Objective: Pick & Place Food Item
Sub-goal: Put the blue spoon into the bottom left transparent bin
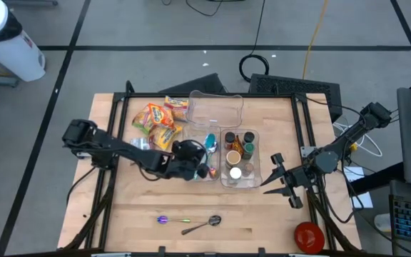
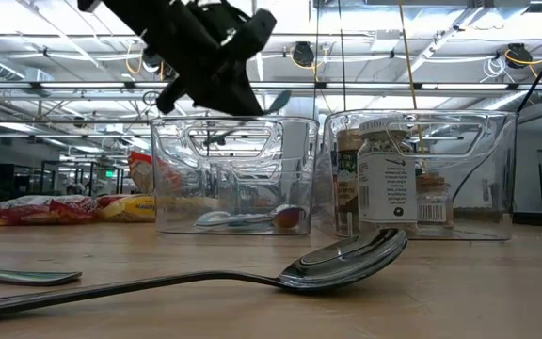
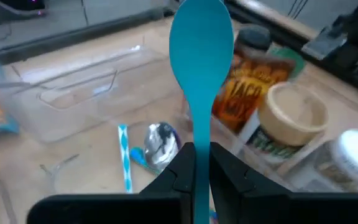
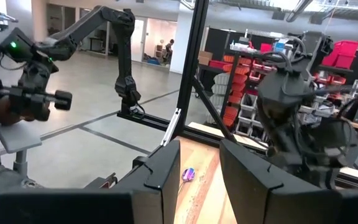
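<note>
A teal spoon (image 3: 201, 43) is pinched by its handle between the fingers of the left gripper (image 3: 201, 168), whose jaws are closed tight on it, the bowl of the spoon pointing forward and away from the wrist. In the high view the left gripper (image 1: 191, 160) hangs over the clear bin (image 1: 207, 173) at the middle of the table, the one that holds other cutlery, among them a metal spoon (image 3: 160, 140) and a blue-striped straw (image 3: 125, 158) lying on its floor. Just beside that bin, on its right, stands a second clear bin (image 1: 257, 153) filled with spice jars and a packet printed with the word TACO (image 3: 253, 84). A third clear bin (image 1: 216, 108) sits behind these two, apparently with nothing in it, and yellow and orange snack bags (image 1: 159, 118) lie to its left on the wooden table (image 1: 262, 214). Near the front edge of the table lie a loose metal spoon (image 1: 204, 224) and a small purple-ended utensil (image 1: 168, 220), with a red bowl (image 1: 309, 235) at the front right corner. The right gripper (image 1: 280, 178) waits near the right side of the table, well apart from the bins, its jaws parted a little with nothing between them. In the right wrist view, a person's hand holds a control handle (image 4: 27, 96) beyond the table.
</note>
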Controlling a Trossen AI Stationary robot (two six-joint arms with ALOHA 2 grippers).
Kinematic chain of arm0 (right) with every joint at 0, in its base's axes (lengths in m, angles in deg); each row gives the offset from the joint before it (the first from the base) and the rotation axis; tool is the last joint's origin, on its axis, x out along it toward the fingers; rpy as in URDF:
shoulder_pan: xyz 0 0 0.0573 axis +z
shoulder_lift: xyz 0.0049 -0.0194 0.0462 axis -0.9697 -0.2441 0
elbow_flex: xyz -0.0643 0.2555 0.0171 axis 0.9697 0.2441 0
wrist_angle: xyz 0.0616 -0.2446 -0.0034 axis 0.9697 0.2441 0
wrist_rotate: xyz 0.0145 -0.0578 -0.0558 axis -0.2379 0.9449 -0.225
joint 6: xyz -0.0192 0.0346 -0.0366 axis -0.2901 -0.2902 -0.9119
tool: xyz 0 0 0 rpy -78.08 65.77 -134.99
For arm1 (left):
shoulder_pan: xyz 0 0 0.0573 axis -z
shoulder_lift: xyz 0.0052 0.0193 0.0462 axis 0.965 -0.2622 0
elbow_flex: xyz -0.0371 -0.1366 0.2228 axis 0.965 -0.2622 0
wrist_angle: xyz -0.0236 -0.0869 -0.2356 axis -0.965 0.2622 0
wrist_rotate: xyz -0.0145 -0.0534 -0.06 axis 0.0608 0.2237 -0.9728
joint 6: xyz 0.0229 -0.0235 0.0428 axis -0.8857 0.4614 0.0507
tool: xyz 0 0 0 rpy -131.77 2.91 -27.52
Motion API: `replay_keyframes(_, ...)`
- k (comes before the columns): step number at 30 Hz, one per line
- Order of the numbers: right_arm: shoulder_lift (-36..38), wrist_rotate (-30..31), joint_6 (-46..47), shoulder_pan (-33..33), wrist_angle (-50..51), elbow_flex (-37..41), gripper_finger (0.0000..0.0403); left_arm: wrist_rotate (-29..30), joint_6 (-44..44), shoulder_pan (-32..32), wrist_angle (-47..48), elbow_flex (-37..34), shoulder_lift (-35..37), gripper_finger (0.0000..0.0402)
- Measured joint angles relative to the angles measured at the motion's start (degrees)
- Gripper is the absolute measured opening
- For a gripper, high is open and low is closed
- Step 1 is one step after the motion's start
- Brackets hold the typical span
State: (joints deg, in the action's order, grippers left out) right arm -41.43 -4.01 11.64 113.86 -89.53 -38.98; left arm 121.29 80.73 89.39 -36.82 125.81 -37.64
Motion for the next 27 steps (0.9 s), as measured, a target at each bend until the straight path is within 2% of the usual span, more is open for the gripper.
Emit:
replay_keyframes(7, 0.0, -0.1, 0.0, 0.0, 0.0, 0.0, 0.0105, -5.4, 2.2, -1.7, 1.2, 0.0, -2.7, 0.0026)
replay_keyframes(15, 0.0, -0.1, 0.0, 0.0, 0.0, 0.0, 0.0105, -11.6, 7.6, -3.2, 8.3, 0.0, -3.8, 0.0026)
replay_keyframes(27, 0.0, -0.1, 0.0, 0.0, 0.0, 0.0, 0.0105, -11.5, 8.3, -4.1, 9.3, 0.0, -3.8, 0.0026)
